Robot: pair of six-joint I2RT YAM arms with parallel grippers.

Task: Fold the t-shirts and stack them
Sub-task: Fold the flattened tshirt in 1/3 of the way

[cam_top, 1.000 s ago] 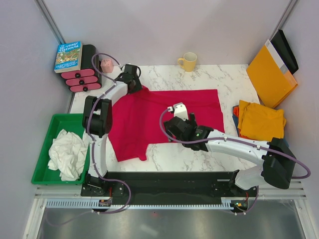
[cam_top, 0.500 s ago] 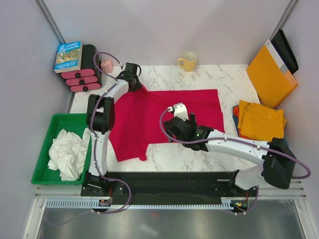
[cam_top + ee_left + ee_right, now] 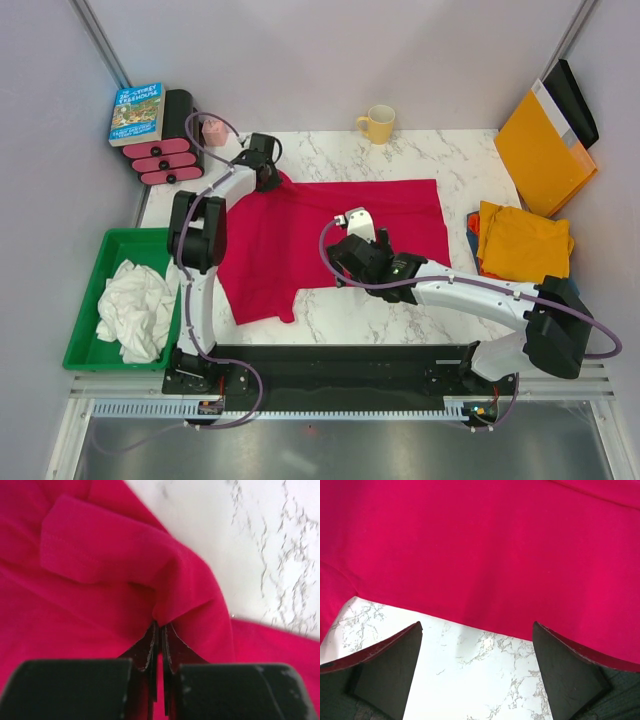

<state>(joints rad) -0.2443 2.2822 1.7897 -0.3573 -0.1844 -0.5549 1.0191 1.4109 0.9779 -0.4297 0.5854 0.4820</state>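
Note:
A crimson red t-shirt point(image 3: 300, 230) lies spread across the marble table. My left gripper point(image 3: 268, 178) is at its far left corner, shut on a raised fold of the red cloth point(image 3: 100, 545); the jaws point(image 3: 160, 626) meet with fabric pinched between them. My right gripper point(image 3: 342, 270) hovers over the shirt's near hem point(image 3: 485, 555), jaws wide open point(image 3: 477, 627) with nothing between them. Mustard-yellow and orange t-shirts point(image 3: 522, 240) sit folded in a pile at the right, with a blue one point(image 3: 473, 226) showing under them. A crumpled white t-shirt point(image 3: 135, 310) lies in the green tray point(image 3: 85, 300).
A yellow mug point(image 3: 378, 123) stands at the back edge. An orange-yellow envelope point(image 3: 540, 150) leans in the right corner. A book point(image 3: 137, 112) rests on a black and pink rack point(image 3: 160, 160) at the back left, beside a small pink cup point(image 3: 213, 130).
My left gripper has shut on the red shirt's far left corner. The right arm has stayed where it was.

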